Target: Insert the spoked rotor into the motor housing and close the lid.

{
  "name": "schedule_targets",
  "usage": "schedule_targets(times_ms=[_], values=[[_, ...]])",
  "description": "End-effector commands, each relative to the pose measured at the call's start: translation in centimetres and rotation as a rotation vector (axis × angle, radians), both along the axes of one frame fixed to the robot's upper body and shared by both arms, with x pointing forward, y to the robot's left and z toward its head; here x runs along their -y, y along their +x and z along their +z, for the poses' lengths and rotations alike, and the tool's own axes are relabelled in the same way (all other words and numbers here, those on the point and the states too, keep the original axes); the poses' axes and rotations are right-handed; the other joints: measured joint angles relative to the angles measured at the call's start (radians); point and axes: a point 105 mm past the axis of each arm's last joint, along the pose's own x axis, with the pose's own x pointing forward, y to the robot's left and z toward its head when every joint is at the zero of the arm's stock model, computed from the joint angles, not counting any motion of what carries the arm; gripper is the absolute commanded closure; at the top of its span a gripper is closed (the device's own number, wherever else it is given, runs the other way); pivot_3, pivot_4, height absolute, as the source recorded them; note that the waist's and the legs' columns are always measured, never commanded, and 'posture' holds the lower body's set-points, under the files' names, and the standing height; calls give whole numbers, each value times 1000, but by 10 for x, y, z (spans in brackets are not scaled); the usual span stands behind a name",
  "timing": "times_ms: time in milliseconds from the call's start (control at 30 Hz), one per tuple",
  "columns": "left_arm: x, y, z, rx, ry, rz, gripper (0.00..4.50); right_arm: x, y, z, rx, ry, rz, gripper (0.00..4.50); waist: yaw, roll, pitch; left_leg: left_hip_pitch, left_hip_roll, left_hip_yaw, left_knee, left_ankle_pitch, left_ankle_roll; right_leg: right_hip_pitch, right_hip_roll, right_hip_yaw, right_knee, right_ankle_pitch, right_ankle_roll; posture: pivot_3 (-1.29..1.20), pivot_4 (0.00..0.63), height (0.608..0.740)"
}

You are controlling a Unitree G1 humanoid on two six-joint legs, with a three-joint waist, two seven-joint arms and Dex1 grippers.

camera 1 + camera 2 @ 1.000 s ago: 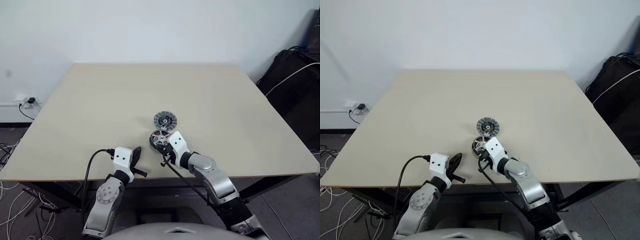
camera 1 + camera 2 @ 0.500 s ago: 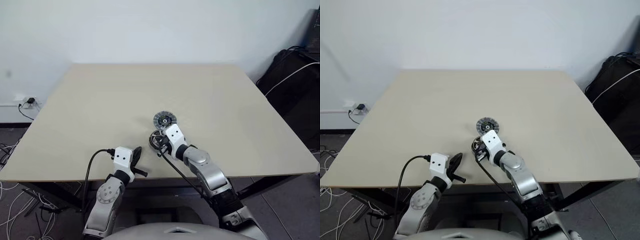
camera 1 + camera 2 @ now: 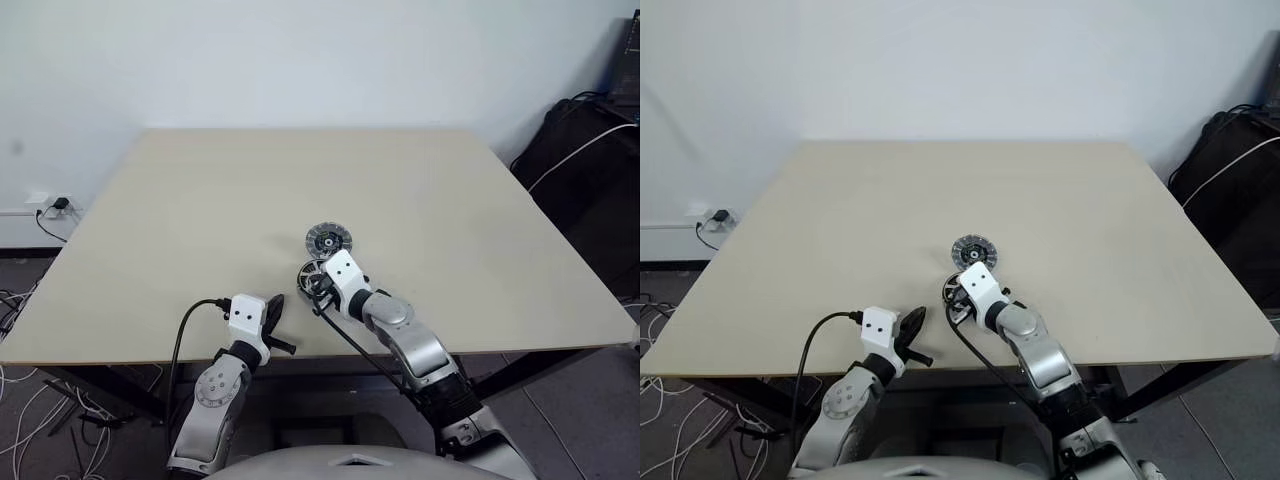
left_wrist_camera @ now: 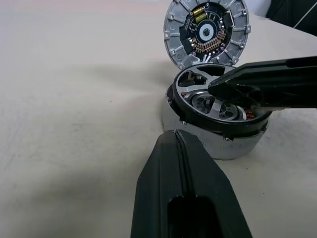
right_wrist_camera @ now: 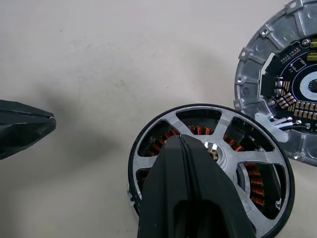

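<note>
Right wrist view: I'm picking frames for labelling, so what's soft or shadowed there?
Right wrist view: the right pincer is large and soft-edged, the spoked rotor sharp; a faint shadow lies on the table. Left wrist view: the left pincer is blurred too.

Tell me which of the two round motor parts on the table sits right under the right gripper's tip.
The spoked rotor, seated in the motor housing with copper windings showing between its spokes. The lid lies just beyond the shut right gripper, uncovered.

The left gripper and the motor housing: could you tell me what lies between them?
Only bare table: the left wrist view shows the left gripper short of the motor housing, with nothing lying between.
</note>
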Motion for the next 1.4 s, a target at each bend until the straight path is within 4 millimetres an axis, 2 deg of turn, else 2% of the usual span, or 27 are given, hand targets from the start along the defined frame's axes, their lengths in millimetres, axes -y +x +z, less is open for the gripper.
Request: schedule_targets(times_ms=[33, 200, 500, 667, 800, 1000, 1200, 1300, 1400], values=[[3, 5, 10, 46, -12, -1, 4480, -4, 6, 9, 31, 5, 9, 4500, 0, 0, 0, 0, 0, 0, 0, 0, 0, 0, 0, 0, 0, 0, 0, 0, 0, 740], [2, 5, 10, 47, -12, 2, 4480, -2, 11, 13, 53, 11, -14, 4500, -1, 0, 0, 0, 0, 0, 0, 0, 0, 0, 0, 0, 0, 0, 0, 0, 0, 740], [3, 5, 10, 49, -12, -1, 4480, 21, 24, 15, 56, 12, -121, 4500, -1, 0, 0, 0, 0, 0, 0, 0, 0, 0, 0, 0, 0, 0, 0, 0, 0, 740], [3, 5, 10, 49, -12, -6, 4480, 16, 21, 25, 81, 61, -98, 4500, -3, 1, 0, 0, 0, 0, 0, 0, 0, 0, 0, 0, 0, 0, 0, 0, 0, 740], [3, 6, 10, 51, -9, -8, 4480, 7, 18, 45, 151, 101, -62, 4500, -3, 1, 0, 0, 0, 0, 0, 0, 0, 0, 0, 0, 0, 0, 0, 0, 0, 740], [3, 6, 11, 56, -7, -11, 4480, 0, 27, 63, 206, 172, -94, 4500, -3, 1, 0, 0, 0, 0, 0, 0, 0, 0, 0, 0, 0, 0, 0, 0, 0, 740], [2, 5, 12, 64, -1, -7, 4480, -3, 29, 30, 97, 104, -78, 4500, -3, 1, 0, 0, 0, 0, 0, 0, 0, 0, 0, 0, 0, 0, 0, 0, 0, 740], [0, 4, 12, 66, -1, 4, 4480, 2, 22, 2, 15, 24, -58, 4500, -4, 1, 0, -1, 0, 0, 0, 0, 0, 0, 0, 0, 0, 0, 0, 0, 0, 740], [-1, 3, 12, 64, -2, 13, 4480, 6, 13, -16, -63, -10, -47, 4500, -5, 1, 0, -1, 0, 0, 0, 0, 0, 0, 0, 0, 0, 0, 0, 0, 0, 740]])
